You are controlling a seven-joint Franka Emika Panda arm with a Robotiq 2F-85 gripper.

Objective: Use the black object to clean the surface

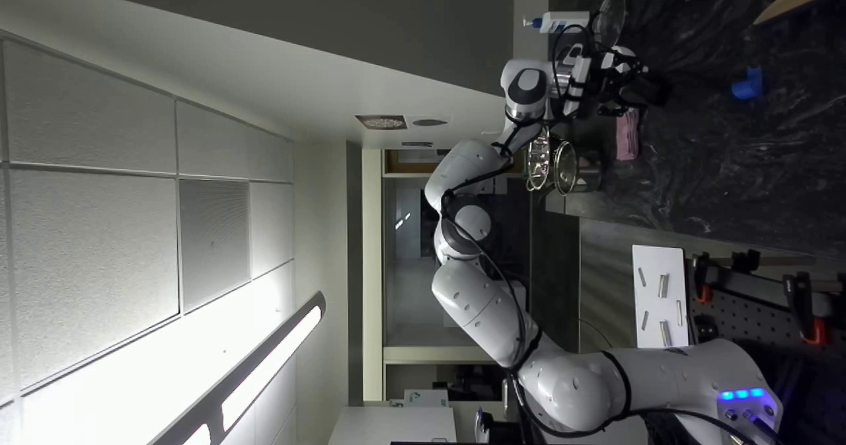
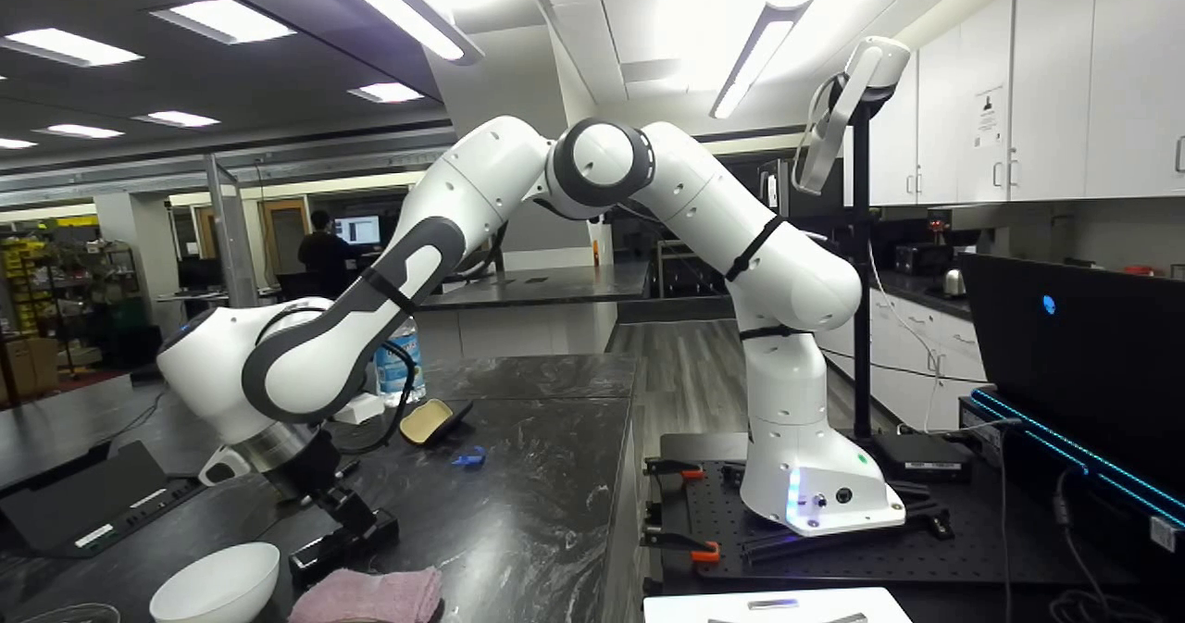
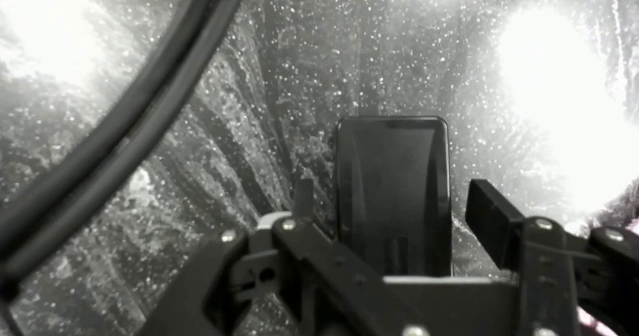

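Where claw [image 3: 393, 198] gapes, black object [image 3: 394, 176] between fingers [image 3: 493, 223], touching neither

Robot arm [image 2: 602, 155], perforated baseplate [image 2: 815, 565] and white cabinets [image 2: 1051, 105] suggest a lab.

The dark table [image 2: 546, 503] is veined in paler grey, while near the pink cloth [image 2: 375, 595] the object [image 3: 394, 191] is coloured black and the bowl [image 2: 218, 586] white.
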